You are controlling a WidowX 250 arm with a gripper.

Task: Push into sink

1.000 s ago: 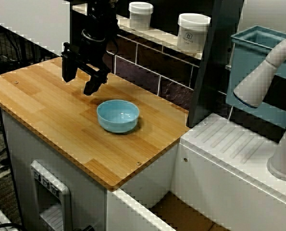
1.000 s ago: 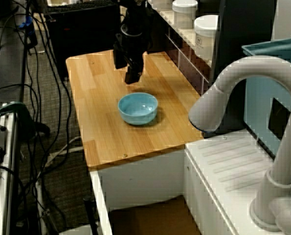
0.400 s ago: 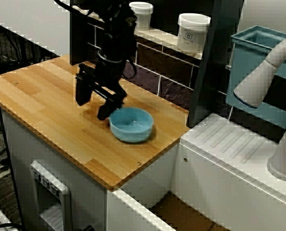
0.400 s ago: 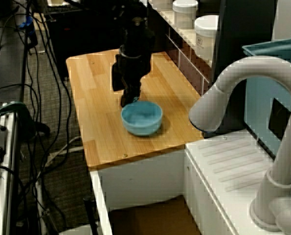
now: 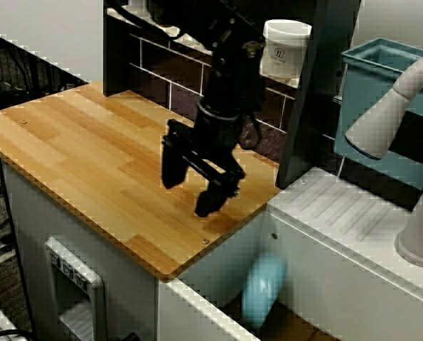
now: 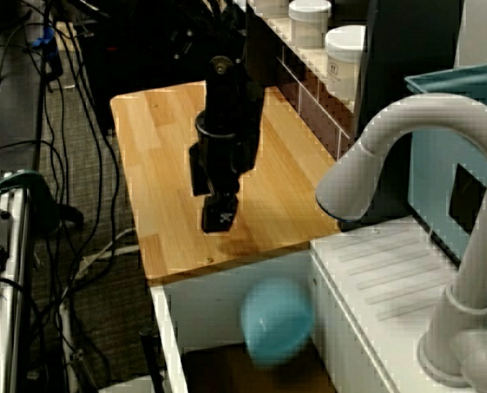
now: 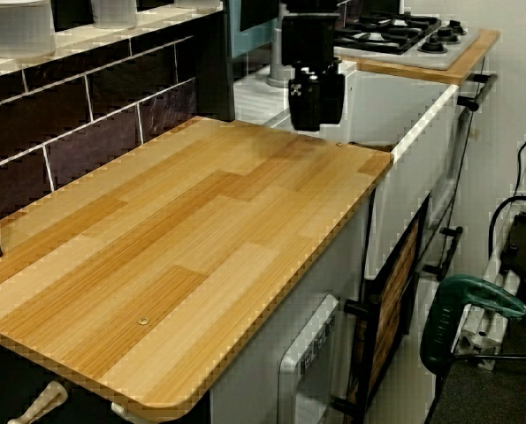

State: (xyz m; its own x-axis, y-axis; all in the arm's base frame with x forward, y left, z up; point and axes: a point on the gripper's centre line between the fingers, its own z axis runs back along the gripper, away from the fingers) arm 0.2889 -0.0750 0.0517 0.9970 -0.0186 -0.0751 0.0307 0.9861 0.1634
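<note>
My gripper (image 5: 200,186) hangs over the lower right corner of the wooden bench (image 5: 76,156), near the edge beside the sink (image 6: 227,364), fingers apart and holding nothing. The blue bowl (image 5: 263,289) is off the bench, a blurred shape in the lower middle of the frame, tipped on its side inside the sink against the white wall. I judge the push done. To finish well I stop short of the bench edge and lift straight up, clear of the faucet (image 6: 407,196) at right.
</note>
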